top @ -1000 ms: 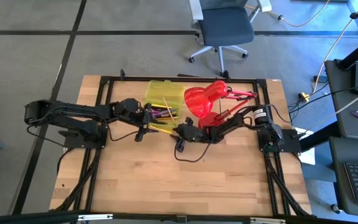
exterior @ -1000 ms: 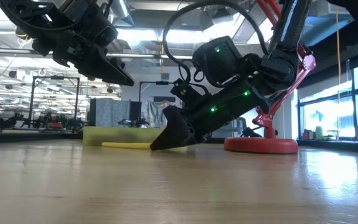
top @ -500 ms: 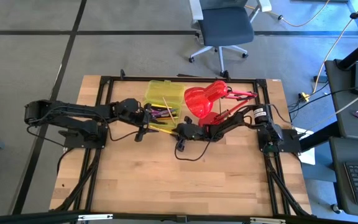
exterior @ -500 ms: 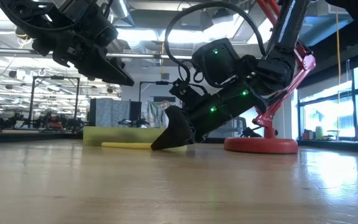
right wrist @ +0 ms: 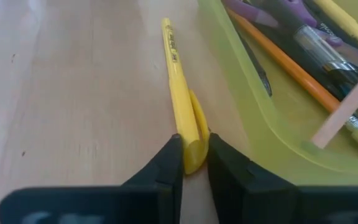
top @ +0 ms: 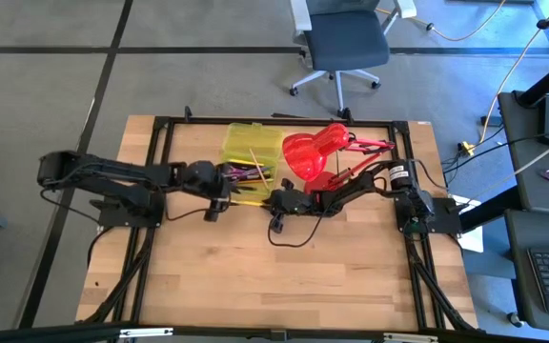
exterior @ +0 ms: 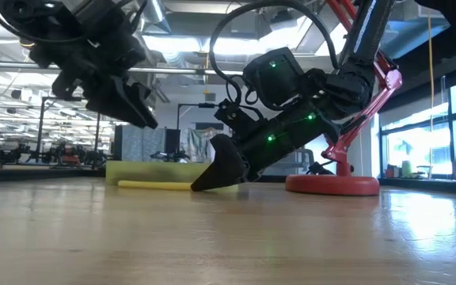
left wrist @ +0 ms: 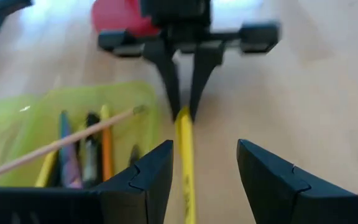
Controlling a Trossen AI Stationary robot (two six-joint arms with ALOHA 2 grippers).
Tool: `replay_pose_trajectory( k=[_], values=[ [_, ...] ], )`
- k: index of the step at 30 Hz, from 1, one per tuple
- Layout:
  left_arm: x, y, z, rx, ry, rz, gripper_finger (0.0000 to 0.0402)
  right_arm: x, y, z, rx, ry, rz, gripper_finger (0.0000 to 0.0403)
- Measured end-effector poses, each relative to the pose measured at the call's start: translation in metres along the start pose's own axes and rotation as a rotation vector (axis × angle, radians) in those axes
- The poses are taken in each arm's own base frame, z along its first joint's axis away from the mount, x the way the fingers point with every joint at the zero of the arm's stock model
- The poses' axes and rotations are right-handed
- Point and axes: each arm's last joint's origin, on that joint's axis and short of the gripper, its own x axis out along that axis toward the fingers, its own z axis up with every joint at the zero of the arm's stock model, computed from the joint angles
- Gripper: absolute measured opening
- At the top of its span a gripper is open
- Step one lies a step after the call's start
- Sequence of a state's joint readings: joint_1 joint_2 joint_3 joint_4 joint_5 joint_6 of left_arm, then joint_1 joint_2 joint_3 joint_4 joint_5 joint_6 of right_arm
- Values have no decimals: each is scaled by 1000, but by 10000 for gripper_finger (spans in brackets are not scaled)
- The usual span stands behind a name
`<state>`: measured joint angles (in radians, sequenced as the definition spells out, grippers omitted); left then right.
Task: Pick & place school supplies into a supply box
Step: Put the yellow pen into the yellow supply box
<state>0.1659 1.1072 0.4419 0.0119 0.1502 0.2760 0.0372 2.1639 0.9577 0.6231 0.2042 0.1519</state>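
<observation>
A yellow pen [right wrist: 178,74] lies flat on the table along the near wall of the open yellow-green supply box [top: 252,152]. The box holds several pens and pencils [right wrist: 303,56], and a light wooden pencil [left wrist: 61,142] leans over its rim. My right gripper [right wrist: 192,163] is at the pen's right end, shut on it. My left gripper [left wrist: 204,168] hovers open above the pen's left part, clear of it, and shows in the low view as my left gripper [exterior: 125,103] above the table. My right gripper pinches the yellow pen's clip end [right wrist: 192,149] between its two fingers, one on each side. The fingers come slanting down from the table's right, in line with the pen. The pen lies flat on the table beside the box wall.
A red desk lamp [top: 317,152] stands right behind my right arm, its round base [exterior: 331,184] on the table. A black cable [top: 289,238] loops on the wood near the right gripper. Bare wood [top: 255,276] stretches toward the near edge.
My left gripper has dipped lower over the pen and drawn back a little toward the table's left edge. My right gripper has stayed at the pen's right end.
</observation>
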Motion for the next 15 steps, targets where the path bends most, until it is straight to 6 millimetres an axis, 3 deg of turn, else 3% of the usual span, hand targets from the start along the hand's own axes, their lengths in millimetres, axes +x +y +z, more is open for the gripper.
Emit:
replay_pose_trajectory(
  k=[8,15],
  values=[
    [2,-28,2,53,73,113,169,-1,0,3,31,-26,5,58],
    [2,-39,2,31,86,96,169,-6,4,10,30,-29,67,58]
  ],
)
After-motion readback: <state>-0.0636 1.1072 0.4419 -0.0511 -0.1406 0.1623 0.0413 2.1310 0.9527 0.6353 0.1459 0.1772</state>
